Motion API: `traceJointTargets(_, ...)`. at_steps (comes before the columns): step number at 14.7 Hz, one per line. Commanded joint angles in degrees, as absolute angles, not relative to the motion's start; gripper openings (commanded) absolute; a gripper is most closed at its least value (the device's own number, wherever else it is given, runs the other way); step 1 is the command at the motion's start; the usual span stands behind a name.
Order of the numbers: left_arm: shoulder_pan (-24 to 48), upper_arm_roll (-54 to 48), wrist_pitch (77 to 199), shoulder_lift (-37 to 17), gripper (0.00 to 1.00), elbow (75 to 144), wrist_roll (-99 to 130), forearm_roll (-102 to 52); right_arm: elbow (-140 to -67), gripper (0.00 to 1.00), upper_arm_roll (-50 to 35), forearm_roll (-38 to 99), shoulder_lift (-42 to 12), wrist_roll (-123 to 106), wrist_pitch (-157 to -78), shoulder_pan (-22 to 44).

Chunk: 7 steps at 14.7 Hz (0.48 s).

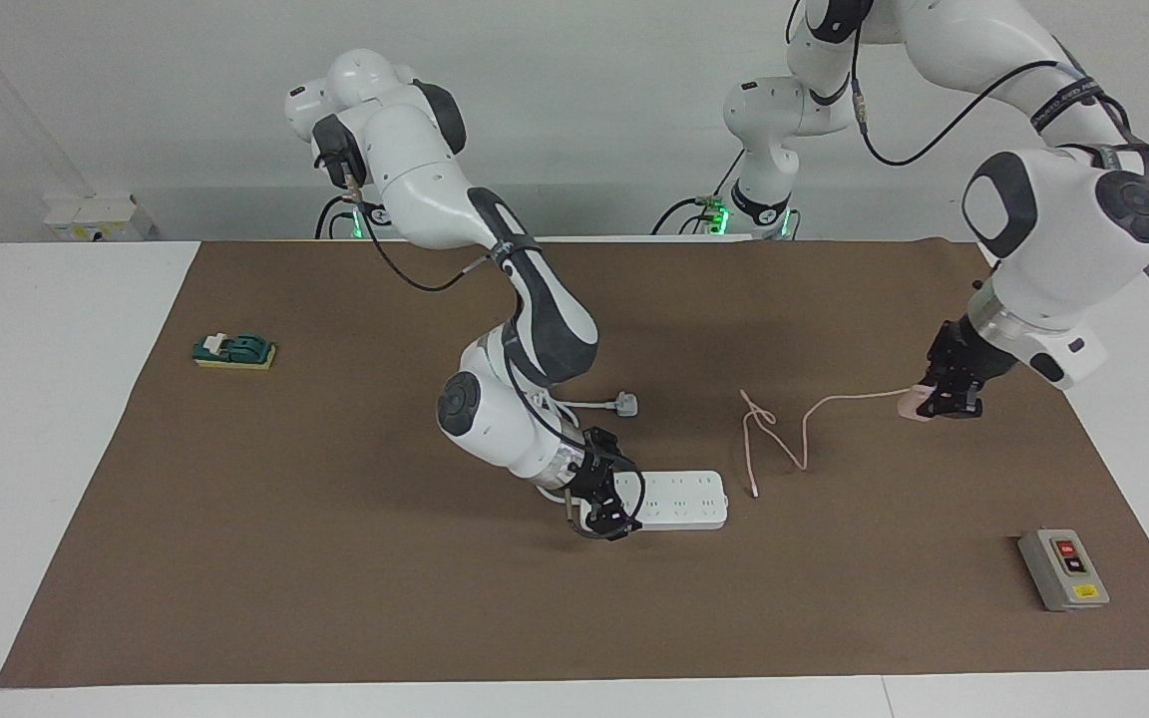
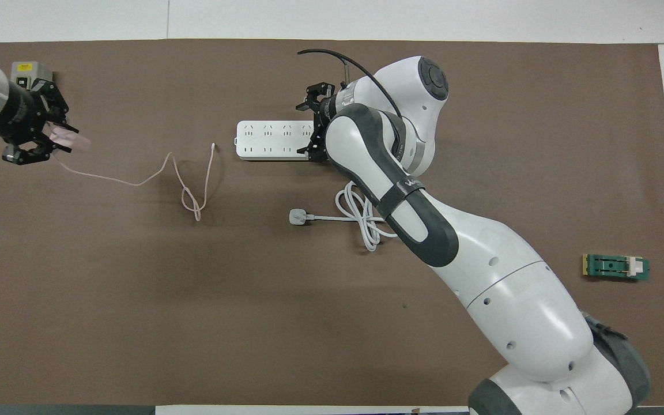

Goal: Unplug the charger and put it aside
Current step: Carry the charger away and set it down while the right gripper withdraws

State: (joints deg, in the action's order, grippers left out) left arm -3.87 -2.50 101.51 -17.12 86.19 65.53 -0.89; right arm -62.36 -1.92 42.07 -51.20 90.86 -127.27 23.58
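The pale-pink charger (image 1: 914, 404) (image 2: 70, 139) is out of the power strip and sits in my left gripper (image 1: 939, 407) (image 2: 49, 138), which is shut on it well above the mat at the left arm's end of the table. Its thin pink cable (image 1: 802, 439) (image 2: 136, 183) trails over the mat, forms a loop, and its free end lies beside the white power strip (image 1: 684, 499) (image 2: 268, 140). My right gripper (image 1: 612, 519) (image 2: 316, 121) is open, its fingers astride the strip's end that points toward the right arm's end of the table.
The strip's thick white cord (image 2: 361, 222) and white plug (image 1: 624, 404) (image 2: 297, 217) lie nearer the robots than the strip. A grey switch box (image 1: 1063, 568) (image 2: 31, 72) stands farther out at the left arm's end. A green block (image 1: 233, 351) (image 2: 616, 267) lies at the right arm's end.
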Motion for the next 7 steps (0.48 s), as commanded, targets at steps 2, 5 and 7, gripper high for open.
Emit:
traceJointTargets(2, -9.8, -2.7, 100.8, -15.7, 0.0, 87.1, 49.6, -1.7, -66.0, 1.0, -0.4, 42.5, -43.1, 91.7, -121.7, 21.1)
traceJointTargets(5, -9.0, -2.7, 106.1, -13.5, 0.0, 93.3, 46.6, -1.4, -67.0, 1.0, 0.9, 40.0, -37.3, 91.2, -112.8, 17.4)
traceJointTargets(7, -9.3, -2.7, 111.1, -11.0, 0.0, 99.9, 44.2, -1.4, -67.0, 1.0, 0.9, 36.8, -33.9, 90.6, -107.2, 14.6)
